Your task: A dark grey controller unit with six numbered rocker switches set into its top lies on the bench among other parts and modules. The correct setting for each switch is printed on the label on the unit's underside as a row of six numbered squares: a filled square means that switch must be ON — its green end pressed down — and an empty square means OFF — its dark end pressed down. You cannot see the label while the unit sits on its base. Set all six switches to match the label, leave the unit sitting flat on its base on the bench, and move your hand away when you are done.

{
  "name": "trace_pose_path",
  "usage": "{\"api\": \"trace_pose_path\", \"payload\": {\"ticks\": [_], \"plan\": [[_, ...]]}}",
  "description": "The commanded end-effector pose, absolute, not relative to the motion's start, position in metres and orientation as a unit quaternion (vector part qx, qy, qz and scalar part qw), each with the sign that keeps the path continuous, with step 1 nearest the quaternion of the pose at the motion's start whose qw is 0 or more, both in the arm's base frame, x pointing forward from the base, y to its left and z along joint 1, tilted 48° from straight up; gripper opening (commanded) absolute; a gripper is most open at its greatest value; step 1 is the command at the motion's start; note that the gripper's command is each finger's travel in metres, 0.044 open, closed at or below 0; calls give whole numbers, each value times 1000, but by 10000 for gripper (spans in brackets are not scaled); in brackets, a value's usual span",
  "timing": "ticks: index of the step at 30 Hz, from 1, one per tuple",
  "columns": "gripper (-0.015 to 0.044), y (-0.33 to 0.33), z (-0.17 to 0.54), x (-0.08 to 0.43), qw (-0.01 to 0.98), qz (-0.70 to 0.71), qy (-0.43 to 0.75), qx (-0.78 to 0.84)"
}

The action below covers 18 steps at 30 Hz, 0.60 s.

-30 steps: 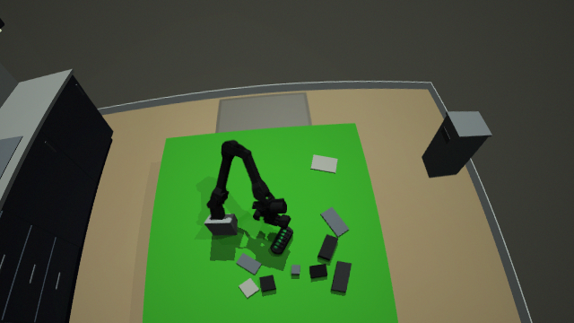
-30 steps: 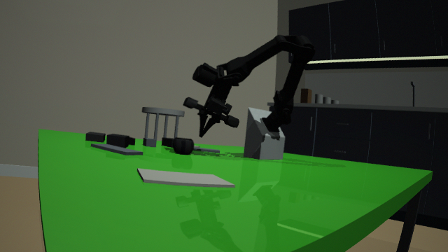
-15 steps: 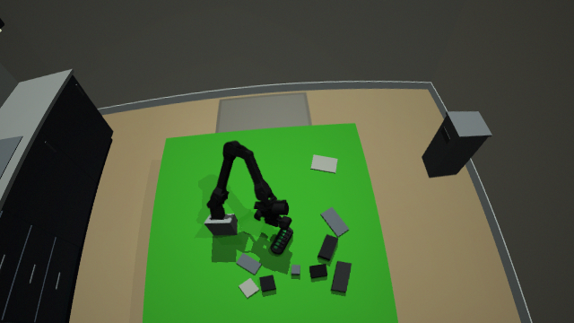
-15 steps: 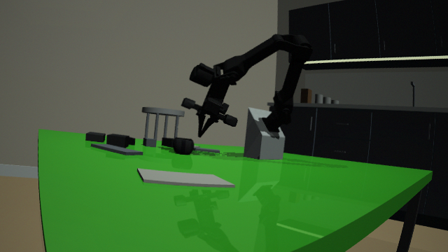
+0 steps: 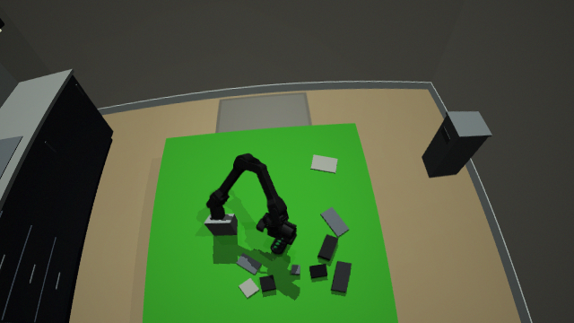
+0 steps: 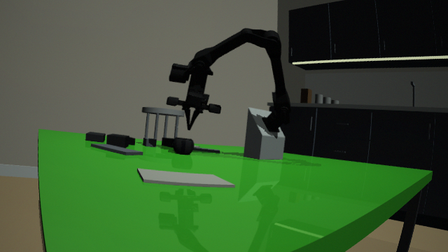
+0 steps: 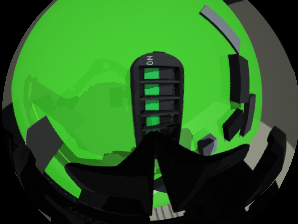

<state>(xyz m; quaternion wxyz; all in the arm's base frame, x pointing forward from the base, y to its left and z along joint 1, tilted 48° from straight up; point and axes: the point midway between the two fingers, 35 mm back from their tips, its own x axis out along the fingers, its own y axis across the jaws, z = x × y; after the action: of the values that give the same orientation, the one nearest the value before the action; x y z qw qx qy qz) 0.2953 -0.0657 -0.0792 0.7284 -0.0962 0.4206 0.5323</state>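
Observation:
The dark grey controller unit (image 5: 278,246) (image 6: 184,146) (image 7: 162,60) sits on the green bench, switches facing up. In the wrist view the ON marking is at its far end, above the column of green rocker ends. Four rockers show, green ends left and dark ends right; which ends are pressed down I cannot tell surely. The remaining rockers are hidden behind the fingers. The underside label is out of sight. My gripper (image 6: 189,129) (image 7: 153,135) is shut and empty, pointing down above the unit, with a gap between them in the exterior view.
Right of the unit lie a grey plate (image 5: 334,222) (image 7: 222,29), dark blocks (image 5: 328,248) (image 5: 342,277) (image 5: 318,271) and a small grey block (image 5: 295,269) (image 7: 207,145). Another grey plate (image 5: 248,264), a white square (image 5: 248,288) and a dark block (image 5: 267,283) lie near the front. A white plate (image 5: 324,163) (image 6: 185,178) lies farther off.

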Motion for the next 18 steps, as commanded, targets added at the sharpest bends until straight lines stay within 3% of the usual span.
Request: {"api": "trace_pose_path", "payload": {"ticks": [1, 18], "plan": [[0, -82, -91, 291, 716, 555, 417, -78], [0, -71, -105, 291, 714, 558, 415, -74]]}}
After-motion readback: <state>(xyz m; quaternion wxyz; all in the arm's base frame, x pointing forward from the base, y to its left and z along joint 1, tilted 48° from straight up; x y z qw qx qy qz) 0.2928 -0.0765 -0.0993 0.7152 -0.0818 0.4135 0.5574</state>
